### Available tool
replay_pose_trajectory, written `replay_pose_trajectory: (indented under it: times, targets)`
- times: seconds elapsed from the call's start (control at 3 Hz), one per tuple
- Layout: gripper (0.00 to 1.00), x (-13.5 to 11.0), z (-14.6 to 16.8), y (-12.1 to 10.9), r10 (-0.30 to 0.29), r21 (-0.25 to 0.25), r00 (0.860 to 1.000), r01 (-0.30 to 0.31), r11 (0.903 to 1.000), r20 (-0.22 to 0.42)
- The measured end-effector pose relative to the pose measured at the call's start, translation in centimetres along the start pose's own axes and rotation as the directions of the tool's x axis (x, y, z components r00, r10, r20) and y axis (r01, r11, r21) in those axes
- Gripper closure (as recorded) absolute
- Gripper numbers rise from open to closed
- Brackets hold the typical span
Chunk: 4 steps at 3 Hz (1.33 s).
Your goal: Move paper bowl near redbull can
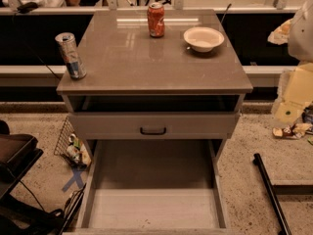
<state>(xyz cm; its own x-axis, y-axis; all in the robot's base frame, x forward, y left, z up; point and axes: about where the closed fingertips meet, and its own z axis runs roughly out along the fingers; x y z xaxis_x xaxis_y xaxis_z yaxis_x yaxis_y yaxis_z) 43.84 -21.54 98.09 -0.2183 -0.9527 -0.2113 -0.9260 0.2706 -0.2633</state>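
The off-white paper bowl (203, 38) sits upright at the back right of the grey table top (146, 67). The redbull can (71, 55), slim, silver and blue, stands at the table's left edge, far from the bowl. An orange-red soda can (156, 19) stands at the back middle, just left of the bowl. My gripper (293, 94) hangs at the right edge of the view, beside the table's right side and above its top. It is well apart from the bowl and touches nothing on the table.
Under the table top there is a closed drawer with a dark handle (153, 130) and an open bottom drawer (154, 199) pulled toward me. A wire basket with cans (73, 143) sits on the floor at left. A black pole (271, 195) lies at lower right.
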Motion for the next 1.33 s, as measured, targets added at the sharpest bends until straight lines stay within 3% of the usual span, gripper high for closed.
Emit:
replay_pose_trajectory:
  times: [0.33, 0.67, 1.0, 1.33]
  targets:
    - [0.00, 0.0, 0.0, 0.0, 0.000, 0.000, 1.000, 0.000, 1.0000, 0.000]
    - [0.00, -0.4, 0.0, -0.9, 0.042, 0.051, 0.999, -0.041, 0.9979, -0.018]
    - [0.00, -0.2, 1.2, -4.0, 0.135, 0.178, 0.990, -0.128, 0.9756, -0.027]
    - [0.00, 1.0, 2.6, -8.3, 0.182, 0.323, 0.983, -0.172, 0.9306, 0.001]
